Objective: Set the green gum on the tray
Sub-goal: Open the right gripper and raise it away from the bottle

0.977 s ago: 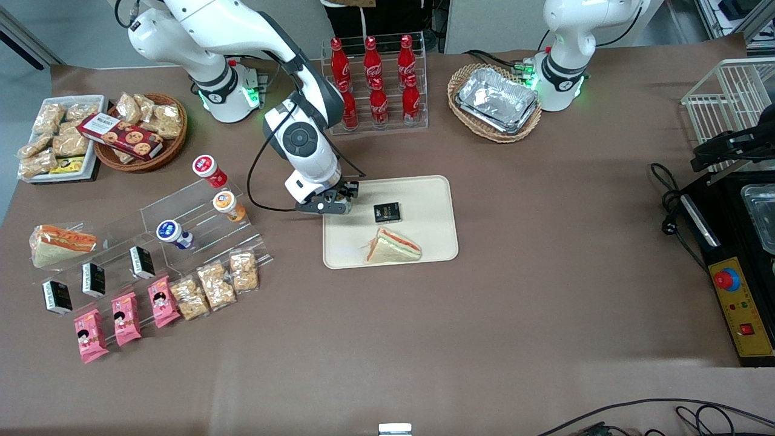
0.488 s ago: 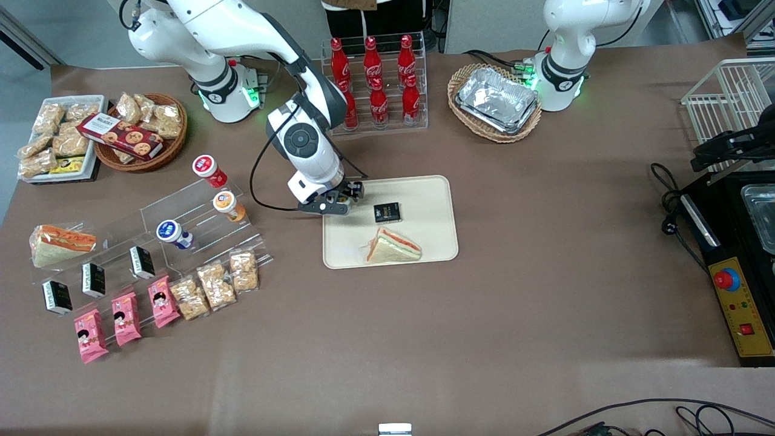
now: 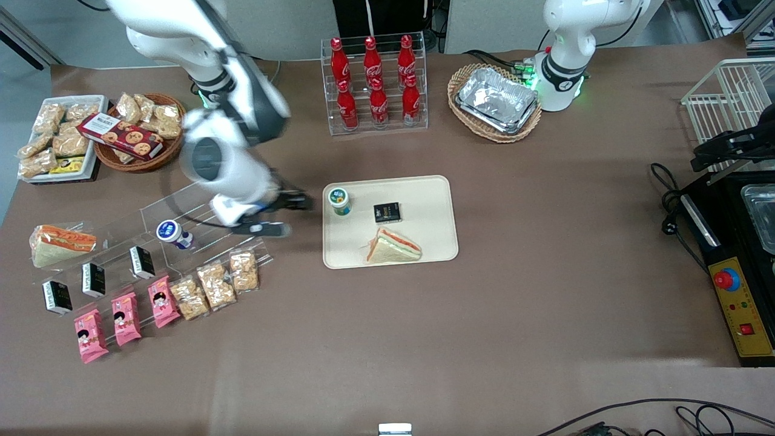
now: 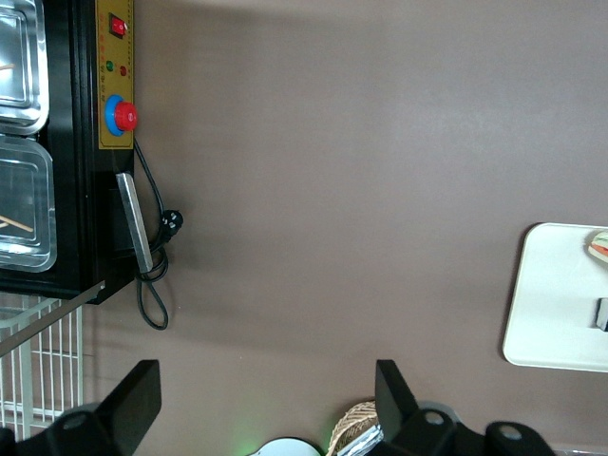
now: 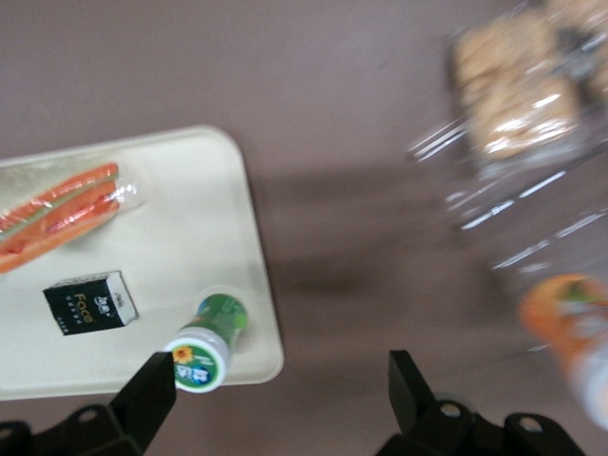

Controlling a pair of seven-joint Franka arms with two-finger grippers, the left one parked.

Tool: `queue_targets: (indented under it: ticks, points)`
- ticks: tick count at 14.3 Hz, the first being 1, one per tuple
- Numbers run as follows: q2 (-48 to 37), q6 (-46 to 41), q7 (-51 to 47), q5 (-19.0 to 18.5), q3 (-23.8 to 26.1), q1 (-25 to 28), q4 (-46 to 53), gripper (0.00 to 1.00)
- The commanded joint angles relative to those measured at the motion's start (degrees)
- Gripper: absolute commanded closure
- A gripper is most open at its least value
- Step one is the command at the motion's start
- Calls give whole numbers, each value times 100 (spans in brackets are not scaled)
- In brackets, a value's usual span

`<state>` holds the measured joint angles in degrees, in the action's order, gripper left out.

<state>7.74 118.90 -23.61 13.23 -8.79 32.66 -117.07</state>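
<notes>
Nearest the front camera, toward the working arm's end of the desk [image 3: 424, 339], three pink snack packs [image 3: 124, 318] lie in a row, with three clear bags of brown snacks [image 3: 215, 283] beside them. Just above these sits a clear stepped display stand [image 3: 181, 224] holding small black boxes [image 3: 94, 280], a wrapped sandwich [image 3: 60, 242] and a blue-lidded bottle [image 3: 171, 232].

Roughly mid-desk lies the cream tray [image 3: 424, 242], flat on the brown surface. On it, nearest the camera, rests a wrapped triangular sandwich [image 3: 392, 247]; a little farther back lies a small black box [image 3: 387, 212]. Beside that box, near the tray's edge toward the working arm, the green gum [image 3: 339, 201] stands upright on the tray, free of any grip. The wrist camera shows the same bottle [image 5: 204, 344] inside the tray's rounded corner [image 5: 261, 351], its white lid with a yellow mark facing up.

The gripper [image 3: 275, 215] hovers over the bare desk between the tray and the display stand, apart from the gum and touching nothing. It appears blurred in the front view; in the wrist view its two fingers [image 5: 147, 399] stand spread wide, with nothing between them.

Farther back stand red cola bottles [image 3: 375, 85] in a clear rack, a wicker basket of foil trays [image 3: 496, 100], and a second basket with a biscuit box [image 3: 136, 130].
</notes>
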Motion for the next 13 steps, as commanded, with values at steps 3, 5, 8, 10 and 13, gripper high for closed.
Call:
queue_targets:
  ticks: [3, 5, 8, 10, 13]
  points:
    - [-914, -1172, 444, -741, 27, -997, 508, 0]
    - [-836, -1981, 672, -813, 27, -1392, 1271, 0]
    - [-424, -2764, 1059, -813, 27, -2060, 2466, 0]
    - [-98, -3178, 1235, -813, 36, -2395, 3118, 0]
    - [-88, -3294, 1350, -831, 27, -2580, 3270, 0]
